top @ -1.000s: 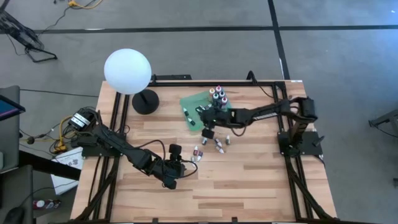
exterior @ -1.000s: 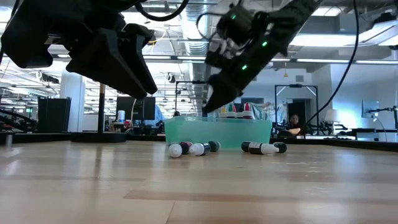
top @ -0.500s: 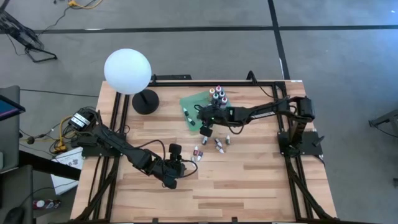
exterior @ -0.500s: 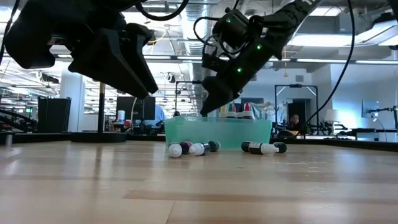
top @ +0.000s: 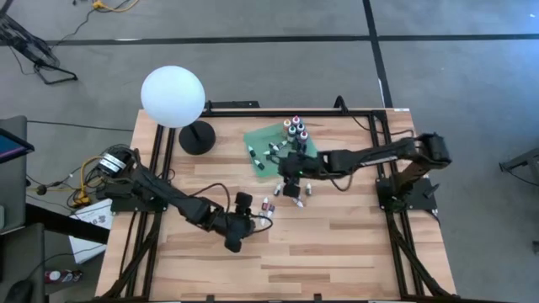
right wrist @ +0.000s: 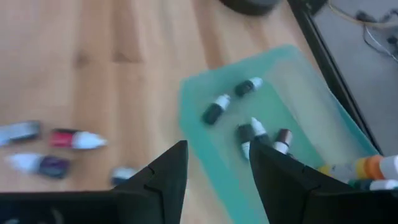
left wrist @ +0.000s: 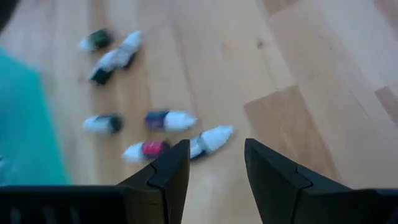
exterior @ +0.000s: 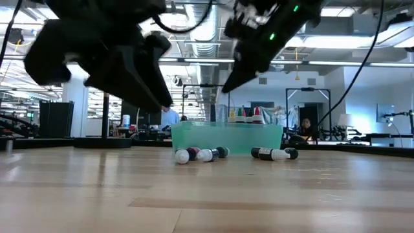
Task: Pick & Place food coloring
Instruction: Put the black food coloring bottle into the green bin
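Small food coloring bottles lie on their sides on the wood table point(top: 337, 252): one cluster point(top: 269, 206) in front of my left gripper point(top: 251, 215), another point(top: 299, 192) under my right arm. More bottles lie in the flat green tray point(top: 257, 139), and several stand upright at its far right point(top: 295, 130). In the left wrist view my left gripper point(left wrist: 214, 168) is open, above and short of a white-tipped bottle point(left wrist: 211, 138). My right gripper point(right wrist: 217, 168) is open and empty, raised above the tray's near edge point(right wrist: 193, 118).
A white globe lamp point(top: 173, 97) on a black round base point(top: 198, 137) stands at the far left. A black frame rail point(top: 278, 108) runs along the table's far edge. Bare wood lies toward the near edge.
My right gripper has risen from the tray's near edge and drawn back a little toward the table's right and near side. My left gripper has edged slightly right toward the bottles on the table. The bottles on the table have stayed where they were.
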